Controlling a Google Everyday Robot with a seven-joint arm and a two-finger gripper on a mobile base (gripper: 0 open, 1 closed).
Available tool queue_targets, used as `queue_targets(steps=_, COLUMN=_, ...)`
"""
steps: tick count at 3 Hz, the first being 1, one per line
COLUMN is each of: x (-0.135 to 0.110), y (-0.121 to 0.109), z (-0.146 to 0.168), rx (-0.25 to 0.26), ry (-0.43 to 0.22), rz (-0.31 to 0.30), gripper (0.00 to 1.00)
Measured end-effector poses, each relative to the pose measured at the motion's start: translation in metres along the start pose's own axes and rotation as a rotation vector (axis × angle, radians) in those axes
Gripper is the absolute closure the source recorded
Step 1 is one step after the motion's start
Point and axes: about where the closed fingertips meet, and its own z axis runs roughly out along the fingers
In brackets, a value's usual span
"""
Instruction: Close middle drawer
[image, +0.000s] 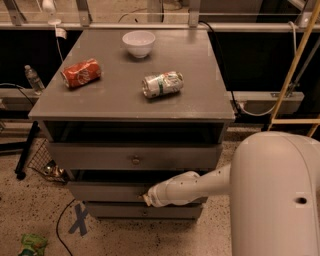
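The gripper (146, 199) meets the middle drawer (102, 192) front; its hold cannot be told. Far above it, the red can (80, 73) and green can (162, 84) show no legible labels.

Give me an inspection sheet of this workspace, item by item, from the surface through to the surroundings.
Surface: grey cabinet top, three loose items on it.
Job's things: middle drawer, second of three fronts, with a dark gap above it; it looks not fully in.
Clutter: white bowl upright at the back; red can on its side at the left; green and silver can on its side near the centre.
Grippers: gripper at the middle drawer's front, near its centre.
Cables: black cable on the floor; pale cable right of the cabinet.
Surroundings: water bottle at the left; green packet and taped X on the speckled floor.
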Motion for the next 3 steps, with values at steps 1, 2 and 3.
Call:
queue_targets(steps=1, x=0.0002, y=0.0011, z=0.0009, rx=-0.002, ry=0.001, rz=-0.001, gripper=0.95)
queue_targets(steps=2, x=0.0004, y=0.0017, z=0.0015, rx=-0.003, ry=0.002, rz=-0.001, gripper=1.0)
queue_targets(steps=3, x=0.0004, y=0.0017, z=0.0015, rx=-0.003, ry=0.002, rz=-0.001, gripper=1.0)
